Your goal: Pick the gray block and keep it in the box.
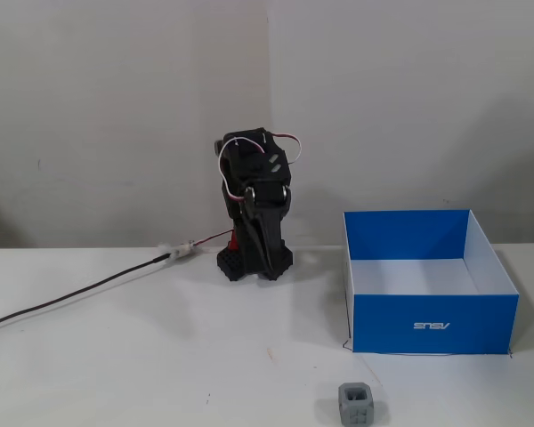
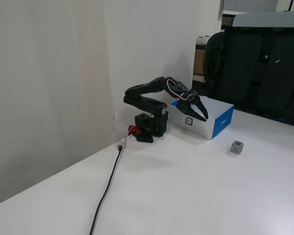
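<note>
- White surface [image 1: 142, 356], matte and bare; plain white walls behind; dark office chairs at upper right of a fixed view [image 2: 264, 63].
- Nearest the camera: gray block [image 1: 357, 402], bottom centre-right of a fixed view. Small plastic cube, rounded corners, recessed holes in faces. Sits free on the surface, just in front of the box, not touching it.
- Next back: box [image 1: 432, 326], shallow square cardboard tray, blue outside, white floor, lettering upside down. Nothing visible inside.
- Black cable [image 2: 105, 191] runs across the surface to the arm base.
- Farthest: black arm, folded by the wall. Gripper [image 2: 200, 109] hangs beside the box, jaws slightly parted, holding nothing.
- Judgement: pick not yet begun; approach step. Next move calls for reaching past the box to the block, jaws widened and squared to its flat faces.
</note>
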`<move>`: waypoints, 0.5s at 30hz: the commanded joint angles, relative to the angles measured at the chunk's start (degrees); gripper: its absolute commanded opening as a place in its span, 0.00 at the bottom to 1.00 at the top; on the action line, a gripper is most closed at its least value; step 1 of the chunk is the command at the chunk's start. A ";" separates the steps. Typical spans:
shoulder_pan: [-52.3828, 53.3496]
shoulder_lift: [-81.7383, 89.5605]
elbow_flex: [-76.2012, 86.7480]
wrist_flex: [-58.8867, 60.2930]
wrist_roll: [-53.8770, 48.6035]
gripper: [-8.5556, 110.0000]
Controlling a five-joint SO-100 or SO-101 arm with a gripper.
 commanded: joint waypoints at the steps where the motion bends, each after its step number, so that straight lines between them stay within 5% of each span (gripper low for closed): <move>1: 0.18 -9.76 -8.44 -1.67 0.53 0.07; 10: -2.46 -33.40 -14.24 -7.56 0.62 0.26; 15: -5.36 -47.29 -21.45 -8.61 2.29 0.26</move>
